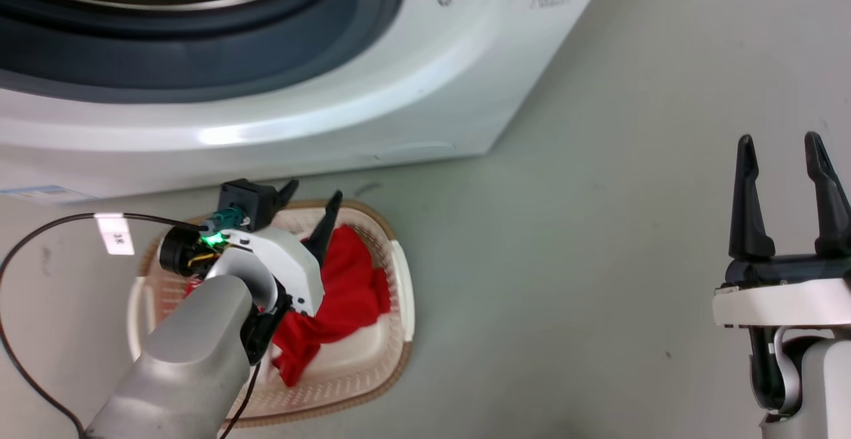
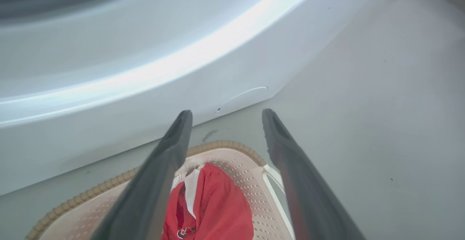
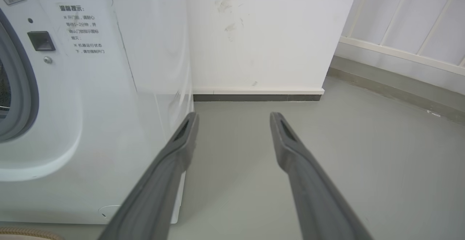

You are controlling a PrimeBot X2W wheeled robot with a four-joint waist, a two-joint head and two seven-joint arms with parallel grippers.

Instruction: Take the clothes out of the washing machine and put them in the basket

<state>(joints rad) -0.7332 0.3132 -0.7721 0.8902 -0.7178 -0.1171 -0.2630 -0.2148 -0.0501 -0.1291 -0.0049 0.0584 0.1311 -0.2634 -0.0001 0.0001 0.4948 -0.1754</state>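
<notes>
Head view: L gripper [image 1: 311, 194] hangs over basket [image 1: 397, 364], fingers spread, nothing pinched. Red clothes [image 1: 346, 292] lie in basket, heaped toward its right side, one fold trailing to the near end. L wrist view shows white trim + lettering, so jersey [image 2: 214, 203] is in. Can't tell if both garments are in that heap; washer [image 1: 332, 126] drum mostly out of frame. R gripper [image 1: 779, 138] also spread, empty, well apart over bare floor [image 1: 598, 259]. Risks imo: one L finger looks to overlap the red cloth, contact unclear, so a lift could snag a fold and drag it back out. Cable [image 1: 40, 239] loops near basket's left end and could catch it. L arm is near washer front; an upswing may clip it.
</notes>
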